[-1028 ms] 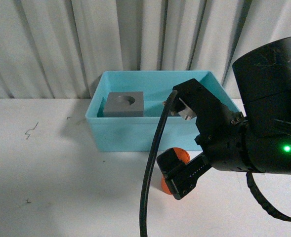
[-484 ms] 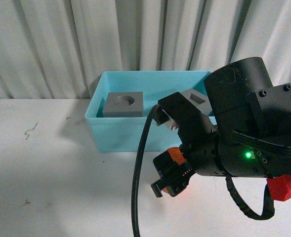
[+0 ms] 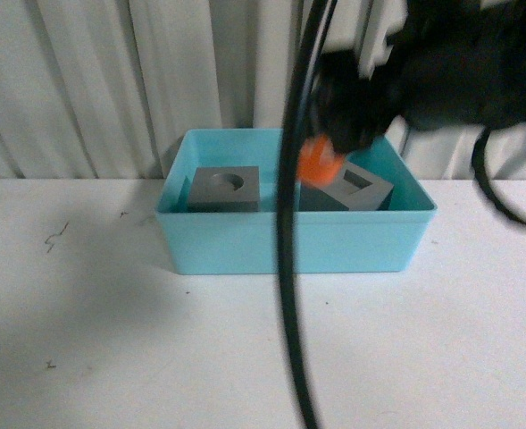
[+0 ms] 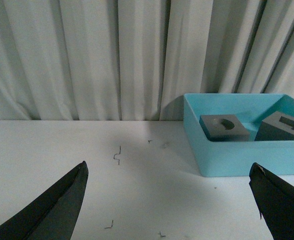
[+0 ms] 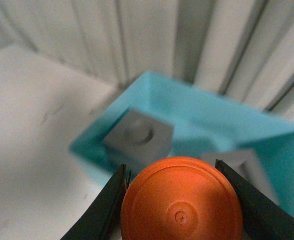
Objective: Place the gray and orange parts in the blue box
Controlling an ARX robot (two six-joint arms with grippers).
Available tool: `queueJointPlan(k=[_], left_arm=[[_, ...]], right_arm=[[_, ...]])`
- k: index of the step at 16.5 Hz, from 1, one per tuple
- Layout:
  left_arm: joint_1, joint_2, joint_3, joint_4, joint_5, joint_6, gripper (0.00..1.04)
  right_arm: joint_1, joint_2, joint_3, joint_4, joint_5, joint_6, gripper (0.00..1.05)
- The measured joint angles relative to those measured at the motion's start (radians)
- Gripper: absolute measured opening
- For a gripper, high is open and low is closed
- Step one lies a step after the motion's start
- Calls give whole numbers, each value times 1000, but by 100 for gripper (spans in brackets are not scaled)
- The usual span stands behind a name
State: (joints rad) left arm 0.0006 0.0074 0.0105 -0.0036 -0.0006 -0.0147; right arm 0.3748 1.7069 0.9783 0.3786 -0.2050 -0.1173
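Right wrist view: right gripper [image 5: 179, 200] clenched on the orange cylinder [image 5: 181, 200], dark fingers [image 5: 107, 205] pressed against both sides of it. Round end face fills the lower part of that view; digits not visible. Beyond it, blurred, the blue box [image 5: 151, 82] with both gray cubes inside.

Front view gives what the wrist view cannot: the cylinder [image 3: 317, 163] is held up in the air over the box [image 3: 280, 241], near its middle, in front of the cube with the rectangular recess [image 3: 347, 189]. Right arm is a dark motion-blurred mass at upper right; a black cable [image 3: 289, 268] hangs down across the box front. Fingers themselves not resolvable here.

Cube with the round recess [image 3: 223, 189] sits in the left part of the box, the other cube to its right, tilted; whether the two touch, cannot tell.

Left wrist view: left gripper [image 4: 169, 200] spread wide, fingers [image 4: 57, 205] well apart, holding nothing, high over the desk [image 4: 112, 190] well to the left of the box [image 4: 236, 155]. Both cubes show clearly there, recesses up.

Desk white, with a few small dark scuffs. Pleated white curtain [image 3: 111, 80] closes off the back
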Motion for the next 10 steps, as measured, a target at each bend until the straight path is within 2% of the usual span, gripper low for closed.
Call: queueJointPlan(k=[3, 10], left_arm=[[0, 0, 0, 0, 0, 0, 98], [0, 0, 0, 0, 0, 0, 98]], right_arm=[[-89, 71, 131, 9, 51, 6, 48], [-40, 375, 407, -66, 119, 23, 48]])
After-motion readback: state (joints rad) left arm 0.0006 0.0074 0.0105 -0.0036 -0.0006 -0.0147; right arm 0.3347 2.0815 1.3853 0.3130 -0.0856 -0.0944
